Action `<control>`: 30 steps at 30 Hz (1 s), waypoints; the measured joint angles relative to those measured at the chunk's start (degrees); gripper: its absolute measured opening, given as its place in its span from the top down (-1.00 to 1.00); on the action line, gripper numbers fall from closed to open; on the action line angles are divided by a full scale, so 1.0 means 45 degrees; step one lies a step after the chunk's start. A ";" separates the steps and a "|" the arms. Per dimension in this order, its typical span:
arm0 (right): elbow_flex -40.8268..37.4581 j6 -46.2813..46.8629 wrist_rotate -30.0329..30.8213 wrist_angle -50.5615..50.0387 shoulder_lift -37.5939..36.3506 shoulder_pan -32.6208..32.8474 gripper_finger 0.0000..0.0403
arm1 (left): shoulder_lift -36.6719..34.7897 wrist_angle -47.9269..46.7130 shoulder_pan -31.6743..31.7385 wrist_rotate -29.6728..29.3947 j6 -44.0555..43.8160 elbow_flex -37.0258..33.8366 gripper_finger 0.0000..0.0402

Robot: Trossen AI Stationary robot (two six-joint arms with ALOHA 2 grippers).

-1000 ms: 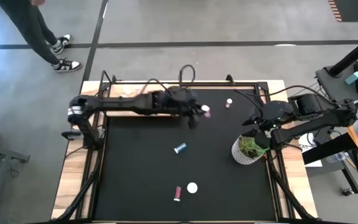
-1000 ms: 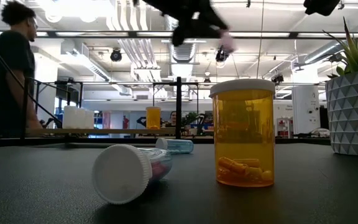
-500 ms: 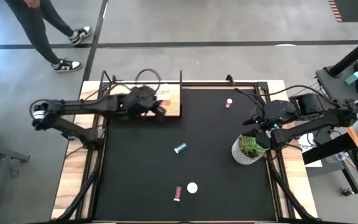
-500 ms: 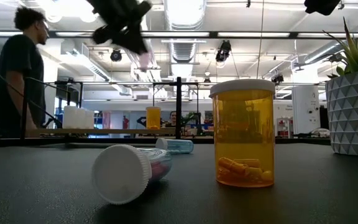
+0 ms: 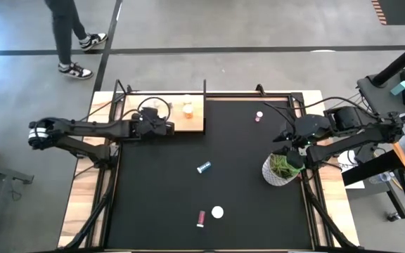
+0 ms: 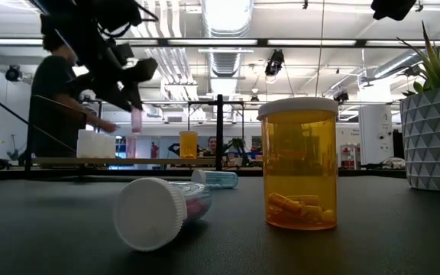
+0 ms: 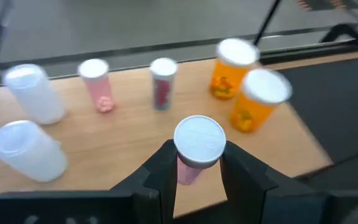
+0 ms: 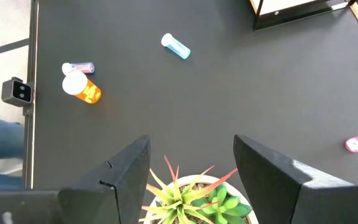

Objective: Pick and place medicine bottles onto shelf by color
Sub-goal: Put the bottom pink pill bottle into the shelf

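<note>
An orange bottle [image 6: 297,162] stands upright right of centre on the black table [image 6: 373,237], white cap on, pills at its bottom. At its eight o'clock a clear bottle [image 6: 161,210] with pink contents lies on its side, white cap toward the camera. Between and behind them lies a blue bottle [image 6: 216,179]. At ten o'clock the left gripper [image 6: 132,95] hangs high, clasping a pink bottle [image 6: 137,121]. The white faceted plant pot [image 6: 434,137] stands at three o'clock. A person [image 6: 56,99] stands behind.
</note>
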 joint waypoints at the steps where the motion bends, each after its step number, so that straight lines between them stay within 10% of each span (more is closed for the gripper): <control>1: 0.0005 0.0000 0.0000 0.0000 0.0040 0.0000 -0.09 | 0.0080 -0.0021 0.0060 -0.0098 0.0000 -0.0068 0.55; 30: 0.0015 0.0000 -0.0005 0.0005 0.0761 0.0000 -0.09 | 0.2006 0.0814 0.2601 0.0106 0.0000 -0.0371 0.55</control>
